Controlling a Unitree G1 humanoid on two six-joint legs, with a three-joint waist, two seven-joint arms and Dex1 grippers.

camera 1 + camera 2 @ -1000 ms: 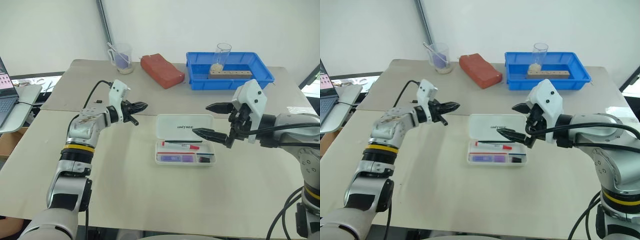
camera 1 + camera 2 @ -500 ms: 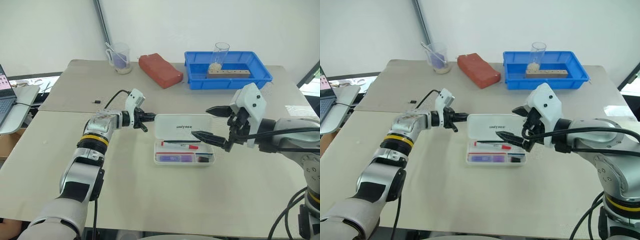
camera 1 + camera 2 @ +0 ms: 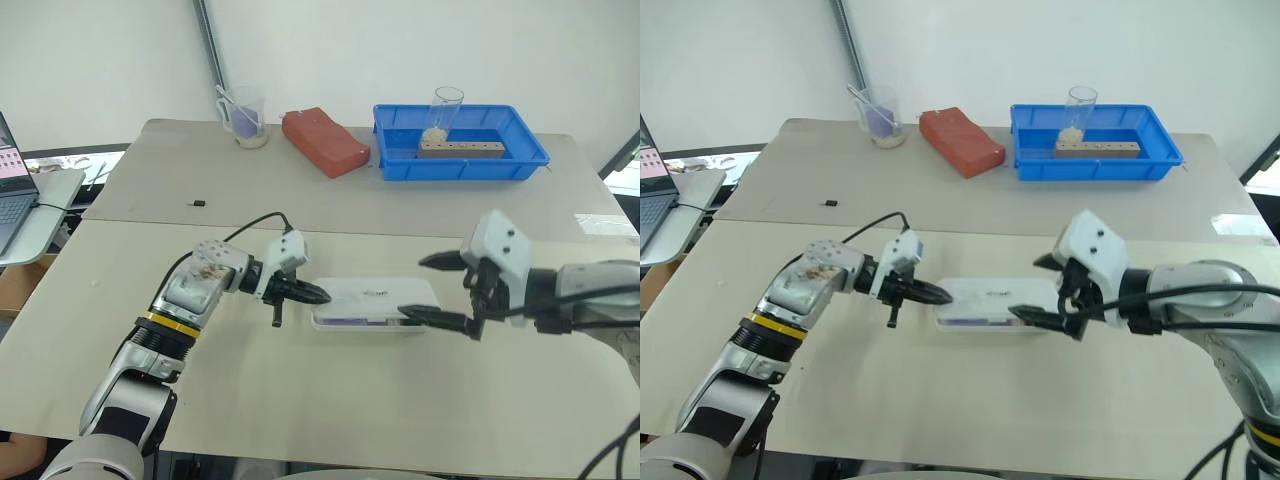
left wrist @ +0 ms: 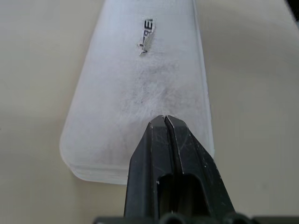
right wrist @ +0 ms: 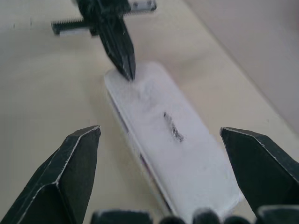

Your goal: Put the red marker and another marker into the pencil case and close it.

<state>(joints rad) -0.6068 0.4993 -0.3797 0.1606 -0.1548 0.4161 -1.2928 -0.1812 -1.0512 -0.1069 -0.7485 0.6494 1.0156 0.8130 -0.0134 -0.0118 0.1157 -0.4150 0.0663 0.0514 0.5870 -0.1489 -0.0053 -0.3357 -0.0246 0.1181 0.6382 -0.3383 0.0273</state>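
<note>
The pencil case (image 3: 375, 298) lies flat on the beige table with its translucent lid down over the base. My left gripper (image 3: 322, 297) is shut, and its tip rests on the lid's left end (image 4: 145, 74). My right gripper (image 3: 410, 288) stands open at the case's right end, one finger behind it and one along its front edge, holding nothing. A purple strip of the other marker (image 3: 350, 321) shows through the front wall. The red marker is hidden under the lid. In the right wrist view the case (image 5: 173, 154) lies between my spread fingers.
At the back of the table stand a blue tray (image 3: 520, 155) holding a glass (image 3: 445, 110) and a wooden block (image 3: 460, 149), a red brick (image 3: 325, 140) and a measuring cup (image 3: 243, 117). A small black piece (image 3: 199, 203) lies at the left. A laptop (image 3: 15, 180) sits beyond the table's left edge.
The lid has swung down from open to lying over the base. My shut left gripper moved right and down onto it. My open right gripper sank lower beside the case.
</note>
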